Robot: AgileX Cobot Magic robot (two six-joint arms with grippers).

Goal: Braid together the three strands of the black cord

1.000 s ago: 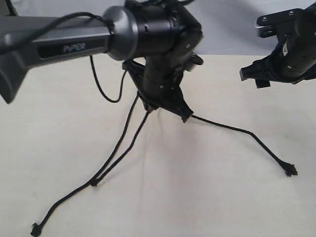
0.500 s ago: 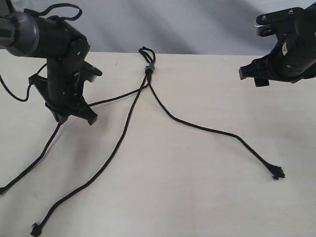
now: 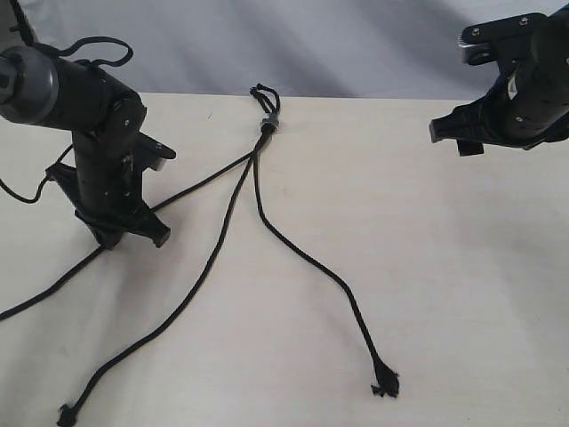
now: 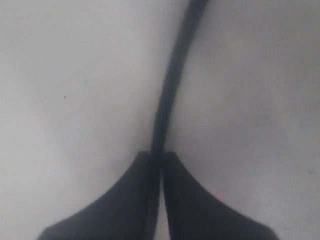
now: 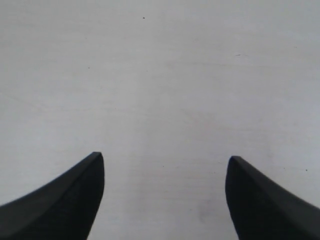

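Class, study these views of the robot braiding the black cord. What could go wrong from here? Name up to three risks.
1. The left gripper pinches the left strand at its very fingertips; the thin strand may slip out under a pull.
2. Nothing visible pins the knotted loop; a tug might drag it across the table.
3. The right gripper hangs open, far from the right strand, so no second hold steadies the crossing.

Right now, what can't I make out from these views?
- Left end effector: wrist view is blurred; clamped on the left strand or merely around it, cannot tell.
- Left strand's free end: cut off by the exterior view's left edge.
- Knotted loop: too small in the exterior view to see how it is tied.
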